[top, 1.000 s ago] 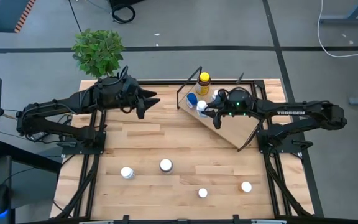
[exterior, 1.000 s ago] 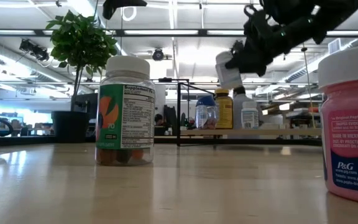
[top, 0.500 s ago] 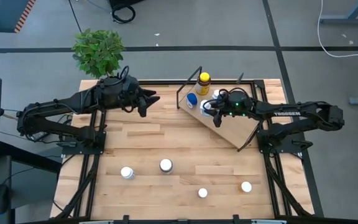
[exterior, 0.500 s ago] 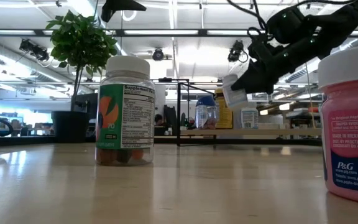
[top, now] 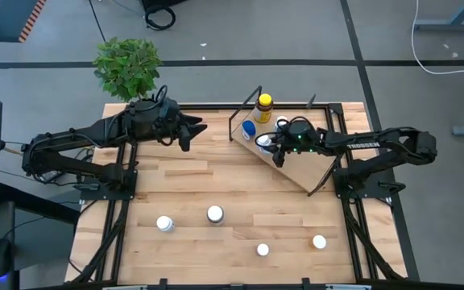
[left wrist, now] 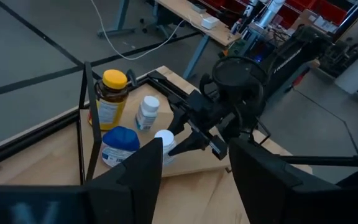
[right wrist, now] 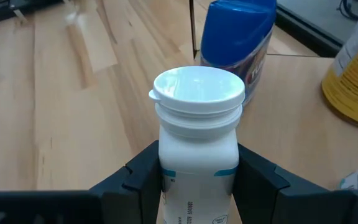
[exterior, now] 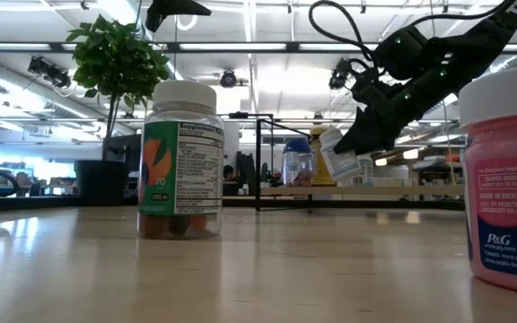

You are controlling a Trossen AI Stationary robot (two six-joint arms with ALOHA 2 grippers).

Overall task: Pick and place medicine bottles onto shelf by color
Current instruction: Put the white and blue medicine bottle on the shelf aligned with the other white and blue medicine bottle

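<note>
Right end effector (top: pixel 275 150) grips a white bottle (right wrist: pixel 197 140) over the shelf (top: pixel 296 165); its label is cut off. Three bottles stand at its 11 o'clock, four remain on the surface (top: pixel 192 181). Left end effector (top: pixel 190 135): open, empty.

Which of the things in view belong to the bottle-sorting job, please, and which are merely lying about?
Job:
- white bottle held in the right gripper
- blue-capped bottle and yellow-capped bottle on the shelf
- four white-capped bottles on the table

Lying about:
- potted plant
- left gripper, waiting by the plant
</note>
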